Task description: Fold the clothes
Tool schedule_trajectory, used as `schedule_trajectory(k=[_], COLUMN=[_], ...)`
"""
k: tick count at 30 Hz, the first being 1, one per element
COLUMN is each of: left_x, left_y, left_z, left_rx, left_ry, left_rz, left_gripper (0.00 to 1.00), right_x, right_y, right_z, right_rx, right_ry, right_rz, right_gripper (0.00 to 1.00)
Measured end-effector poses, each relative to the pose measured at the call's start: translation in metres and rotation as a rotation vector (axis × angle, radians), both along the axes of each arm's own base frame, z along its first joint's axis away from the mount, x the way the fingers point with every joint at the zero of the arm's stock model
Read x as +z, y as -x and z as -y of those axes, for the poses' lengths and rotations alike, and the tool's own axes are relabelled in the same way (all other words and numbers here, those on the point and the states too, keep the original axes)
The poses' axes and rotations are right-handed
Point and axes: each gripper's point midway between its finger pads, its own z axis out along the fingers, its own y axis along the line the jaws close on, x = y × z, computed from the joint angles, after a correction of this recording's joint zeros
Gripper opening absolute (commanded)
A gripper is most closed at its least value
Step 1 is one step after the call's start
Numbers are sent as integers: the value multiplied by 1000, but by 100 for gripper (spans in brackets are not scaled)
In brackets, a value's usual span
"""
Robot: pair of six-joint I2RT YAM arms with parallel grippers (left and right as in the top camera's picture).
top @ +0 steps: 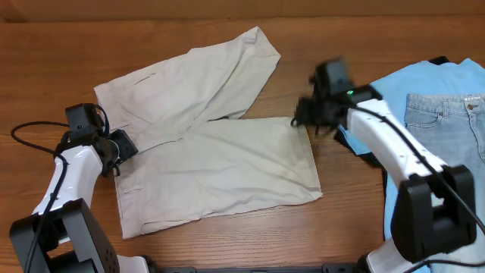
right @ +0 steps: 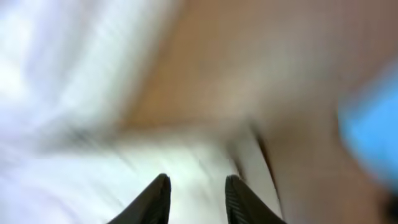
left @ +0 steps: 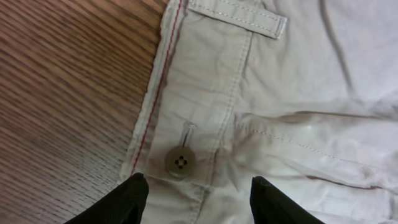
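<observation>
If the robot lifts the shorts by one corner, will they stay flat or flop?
Probably flop: the shorts lie creased and limp. Likely light, since the cloth looks thin. They would likely slide, not roll, on the smooth wooden table.

We've got our left arm (top: 64,171) bent at the elbow. The left end effector (top: 123,145) has its fingers (left: 132,194) partly open. Our right arm (top: 394,148) is bent at the elbow too. The right end effector (top: 303,116) has a narrower gap between its fingers (right: 158,194); our wrist view there is blurred.
</observation>
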Motion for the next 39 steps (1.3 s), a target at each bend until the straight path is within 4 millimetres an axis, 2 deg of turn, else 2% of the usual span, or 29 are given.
schedule_trajectory(k=[1, 3, 6, 8, 12, 16, 18, 20, 21, 23, 26, 29, 32, 37, 38, 39], left_x=[0, -1, -2, -3, -5, -6, -6, -7, -7, -7, -6, -5, -5, -6, -6, -6], left_y=[1, 3, 5, 6, 7, 8, 9, 9, 9, 9, 8, 7, 7, 9, 9, 9], left_z=[1, 4, 8, 10, 12, 14, 14, 14, 14, 15, 19, 23, 25, 27, 27, 28], left_rx=[-3, -7, -13, -16, -20, -27, -32, -32, -32, -33, -41, -49, -59, -79, -81, -84], left_ry=[5, 18, 38, 49, 63, 70, 71, 72, 72, 76, 96, 118, 128, 132, 133, 133], left_rz=[-3, -10, -21, -24, -30, -35, -40, -42, -42, -41, -33, -26, -26, -30, -32, -32], left_gripper=[60, 60, 60, 60, 63, 76, 79, 79, 79, 79, 79, 79, 79, 79, 79, 79], right_x=[20, 45, 58, 48, 6, -38, -49, -48, -42, -25, -3, -1, -17, -78, -88, -88], right_y=[-19, -42, -63, -72, -80, -70, -67, -70, -74, -87, -106, -114, -117, -111, -109, -110], right_z=[-7, -18, -34, -45, -67, -78, -81, -84, -85, -88, -91, -93, -98, -106, -108, -110], right_rx=[5, 14, 20, 20, 37, 34, 29, 35, 43, 53, 56, 49, 48, 49, 49, 56], right_ry=[-38, -96, -182, -236, -320, -334, -325, -314, -309, -313, -308, -291, -274, -236, -230, -232], right_rz=[101, 227, 317, 314, 243, 100, 31, 1, 11, 71, 176, 220, 218, 131, 115, 126], right_gripper=[34, 34, 38, 43, 44, 44, 47, 50, 51, 62, 62, 62, 65, 74, 74, 68])
